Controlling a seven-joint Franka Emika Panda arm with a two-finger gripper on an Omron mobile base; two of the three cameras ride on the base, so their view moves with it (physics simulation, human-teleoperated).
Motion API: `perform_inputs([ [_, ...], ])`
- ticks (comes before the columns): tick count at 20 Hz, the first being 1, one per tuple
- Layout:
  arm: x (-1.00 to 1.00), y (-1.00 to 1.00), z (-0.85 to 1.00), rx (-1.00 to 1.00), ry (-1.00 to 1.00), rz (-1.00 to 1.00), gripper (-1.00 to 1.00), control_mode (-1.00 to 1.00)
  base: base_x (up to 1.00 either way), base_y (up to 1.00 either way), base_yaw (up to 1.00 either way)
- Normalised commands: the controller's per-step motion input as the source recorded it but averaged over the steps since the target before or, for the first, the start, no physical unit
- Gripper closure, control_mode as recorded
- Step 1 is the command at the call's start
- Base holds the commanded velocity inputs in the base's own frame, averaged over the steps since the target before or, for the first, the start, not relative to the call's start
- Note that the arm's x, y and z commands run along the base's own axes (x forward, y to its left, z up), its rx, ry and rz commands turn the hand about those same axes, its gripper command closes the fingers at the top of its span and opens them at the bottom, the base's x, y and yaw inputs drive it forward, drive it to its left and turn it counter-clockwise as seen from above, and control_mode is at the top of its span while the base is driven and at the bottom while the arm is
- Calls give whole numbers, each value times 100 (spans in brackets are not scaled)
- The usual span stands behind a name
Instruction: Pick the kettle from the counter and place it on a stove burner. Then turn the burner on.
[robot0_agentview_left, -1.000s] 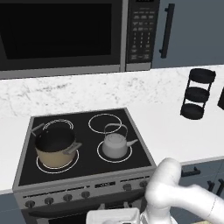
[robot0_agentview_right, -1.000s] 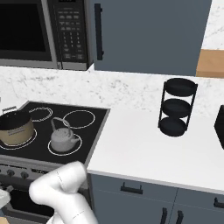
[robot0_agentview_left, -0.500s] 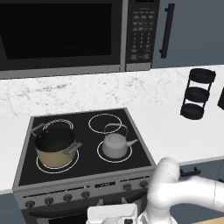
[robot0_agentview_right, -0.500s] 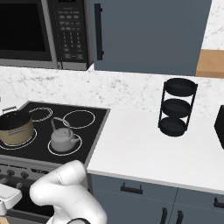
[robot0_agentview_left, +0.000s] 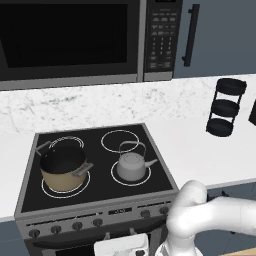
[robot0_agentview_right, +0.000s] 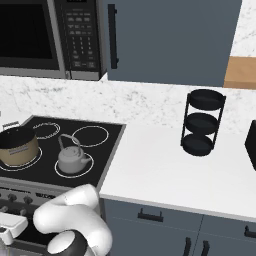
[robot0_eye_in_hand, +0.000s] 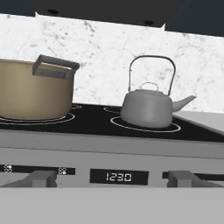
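Beside the kettle (robot0_agentview_left: 131, 166) (upright on its burner (robot0_agentview_left: 118, 178)) sits a tan pot (robot0_agentview_left: 62, 167); end effector spread wide

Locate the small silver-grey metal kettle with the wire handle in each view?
Left base view: small silver-grey metal kettle centre, on the front-right ring.
Right base view: lower left.
Hand view: right of centre.
Shared landmark: tan pot with side handles, beside it on the black glass cooktop.
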Motion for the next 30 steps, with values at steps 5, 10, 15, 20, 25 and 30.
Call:
perform_inputs([
  [5, 26, 16, -22, 9, -1, 3, -100, -100, 0, 0, 0],
  [10, 28, 22, -19, 15, 0, 3, -100, -100, 0, 0, 0],
  [15, 19, 24, -19, 12, 0, 4, -100, -100, 0, 0, 0],
  [20, 29, 8, -24, 4, -1, 3, -100, -100, 0, 0, 0],
  [25, 20, 0, -44, 1, -4, 8, -100, -100, 0, 0, 0],
  [30, 22, 0, -40, 11, -7, 5, -100, -100, 0, 0, 0],
])
